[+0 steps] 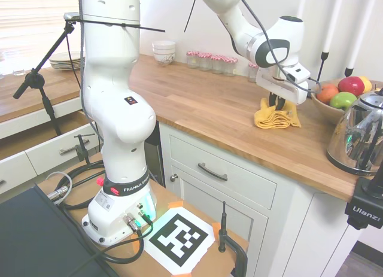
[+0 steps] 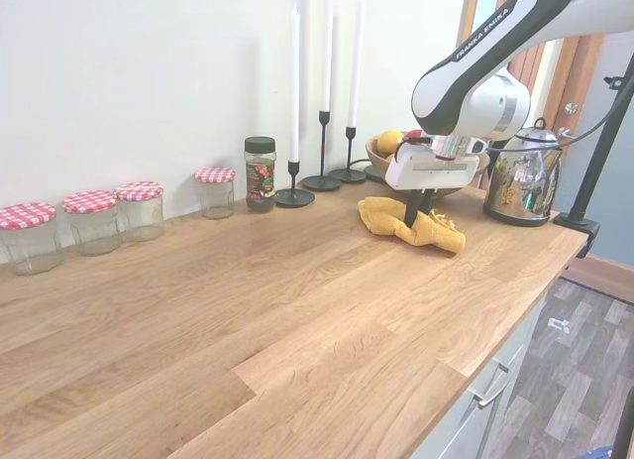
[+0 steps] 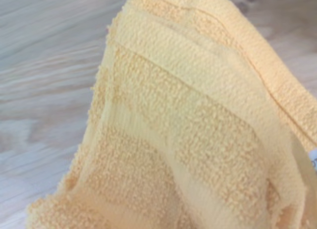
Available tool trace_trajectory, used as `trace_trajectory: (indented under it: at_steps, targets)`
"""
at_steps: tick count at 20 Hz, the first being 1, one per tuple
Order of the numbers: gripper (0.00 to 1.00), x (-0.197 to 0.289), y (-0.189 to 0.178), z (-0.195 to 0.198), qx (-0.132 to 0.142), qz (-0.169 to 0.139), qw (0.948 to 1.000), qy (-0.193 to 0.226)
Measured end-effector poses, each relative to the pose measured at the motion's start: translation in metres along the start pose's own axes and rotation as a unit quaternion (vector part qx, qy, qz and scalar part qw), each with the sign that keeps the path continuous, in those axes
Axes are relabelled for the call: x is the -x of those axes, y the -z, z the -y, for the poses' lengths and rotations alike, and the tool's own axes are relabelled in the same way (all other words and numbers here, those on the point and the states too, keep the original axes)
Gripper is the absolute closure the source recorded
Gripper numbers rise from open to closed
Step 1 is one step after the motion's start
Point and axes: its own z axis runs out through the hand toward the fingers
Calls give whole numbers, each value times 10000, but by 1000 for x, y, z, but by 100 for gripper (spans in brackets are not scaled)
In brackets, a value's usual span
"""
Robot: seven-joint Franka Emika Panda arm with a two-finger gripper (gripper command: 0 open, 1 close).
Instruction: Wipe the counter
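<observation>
The counter is a long warm-brown wooden top over white cabinets. A crumpled yellow cloth lies on it towards the right end, in front of the fruit bowl. My gripper comes straight down into the cloth, and its dark fingers stand close together, pinching a fold at the cloth's middle. In the wrist view the yellow terry cloth fills most of the picture, with bare wood beside it.
A wooden fruit bowl and a metal kettle stand right of the cloth. Three candlesticks, a spice jar and several red-checked jars line the wall. Stacked white bowls sit at the far end.
</observation>
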Motion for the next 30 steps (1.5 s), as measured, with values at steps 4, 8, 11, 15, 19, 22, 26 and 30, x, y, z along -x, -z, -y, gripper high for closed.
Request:
trace_trajectory:
  at_steps: [4, 8, 11, 15, 19, 22, 26, 30]
  targets:
    - [0, -1, 1, 0, -1, 3, 10000, -32]
    - [0, 1, 1, 2, -5, 5, 10000, -61]
    - [0, 1, 2, 3, -18, -3, 10000, -84]
    - [0, 1, 6, 3, -46, -27, 9999, -108]
    - [0, 0, 8, 3, -56, -38, 9999, -133]
    - [0, 0, 9, 4, -59, -47, 9999, -145]
    - [0, 0, 17, 5, -104, -100, 9998, -154]
    - [0, -2, 33, 3, -195, -175, 9995, -180]
